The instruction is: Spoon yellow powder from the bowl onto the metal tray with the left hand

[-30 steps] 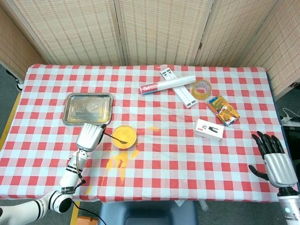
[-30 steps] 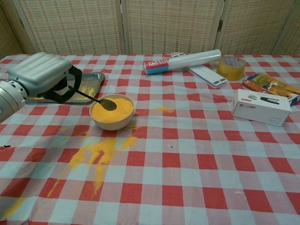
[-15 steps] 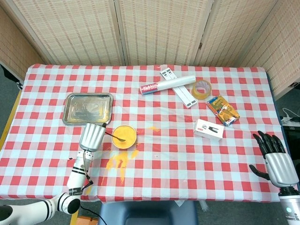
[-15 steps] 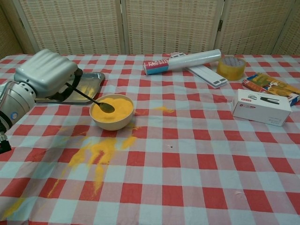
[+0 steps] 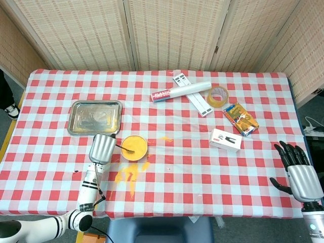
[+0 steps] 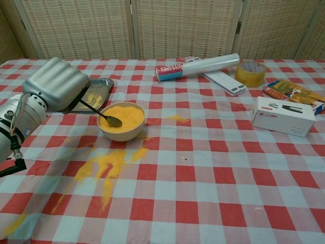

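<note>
A cream bowl (image 5: pixel 134 148) (image 6: pixel 121 122) of yellow powder sits left of the table's middle. My left hand (image 5: pixel 102 148) (image 6: pixel 57 84) is just left of it and holds a dark metal spoon (image 6: pixel 99 114) whose tip dips into the powder at the bowl's near-left side. The metal tray (image 5: pixel 95 117) (image 6: pixel 95 91) lies behind the hand, with a dusting of yellow on it. My right hand (image 5: pixel 299 169) hangs off the table's front right corner, fingers spread, holding nothing.
Spilled yellow powder (image 5: pixel 130 174) (image 6: pixel 104 168) streaks the cloth in front of the bowl. At the back right lie a roll of plastic food wrap, a tape roll (image 5: pixel 217 97), a coloured box (image 5: pixel 240 119) and a white box (image 5: pixel 226 139).
My left hand has shifted right and tilted forward. The spoon's bowl has moved only a little.
</note>
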You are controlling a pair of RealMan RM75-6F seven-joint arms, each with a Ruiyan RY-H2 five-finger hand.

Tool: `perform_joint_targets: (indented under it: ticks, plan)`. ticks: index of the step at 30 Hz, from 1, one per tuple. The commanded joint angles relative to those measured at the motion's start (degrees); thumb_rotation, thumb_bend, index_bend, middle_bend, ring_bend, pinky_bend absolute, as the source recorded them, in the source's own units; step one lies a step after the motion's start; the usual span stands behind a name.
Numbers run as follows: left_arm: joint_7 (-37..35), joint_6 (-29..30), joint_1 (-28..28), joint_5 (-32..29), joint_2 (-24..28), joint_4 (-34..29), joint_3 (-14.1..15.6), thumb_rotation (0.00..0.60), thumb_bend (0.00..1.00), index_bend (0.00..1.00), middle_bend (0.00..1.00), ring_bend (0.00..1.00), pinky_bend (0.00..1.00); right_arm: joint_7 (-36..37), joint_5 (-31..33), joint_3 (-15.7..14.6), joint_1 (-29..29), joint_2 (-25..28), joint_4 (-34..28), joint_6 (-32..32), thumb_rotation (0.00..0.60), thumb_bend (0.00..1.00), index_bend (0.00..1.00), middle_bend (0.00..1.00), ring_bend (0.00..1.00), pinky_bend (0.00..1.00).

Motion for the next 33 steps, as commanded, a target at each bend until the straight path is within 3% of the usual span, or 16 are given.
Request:
perform_joint_targets:
  ticks: [1,9,13,25,33]
  plan:
    - [-0.16,-0.36,-0.62,-0.64,-0.55,1.11,-0.7,0.6,0.8,0.93,1.0,1.0,1.0,-0.08,0.1,0.04,0.04,-0.04,0.02,-0.09,0.6,0.12,0.0,0.0,0.0,0.0]
    - [-2.53,-0.37,-2.42,-1.69,-2.35,6.09,-2.93,0.6,0.8,0.93,1.0,1.0,1.0,-0.18,0.54,0.33,-0.01,-0.04,0.06,0.1,0.6,0.12,0.0,0.0,0.0,0.0]
    - [-3.81,0.29,-2.4,-1.62,-1.92,5.07,-3.22,0.6,0.8,0.93,1.0,1.0,1.0,-0.1,0.69,0.4,0.01,0.0,0.03,0.04,0.6,0.12,0.0,0.0,0.0,0.0]
    - [-1.11,3.69,0.71,-0.95,2.64,-7.24,0.52,0.6,0.8,0.93,1.0,1.0,1.0,0.05,-0.64,-0.27,-0.05,0.13,-0.31,0.24,0.6,0.12,0.0,0.0,0.0,0.0]
    - [0.27,3.27,1.0,-1.75,1.68,-4.67,1.97,0.6,0.8,0.93,1.0,1.0,1.0,0.6,-1.38,-0.46,-0.43,0.48,-0.42,1.19,0.6,0.12,0.0,0.0,0.0,0.0]
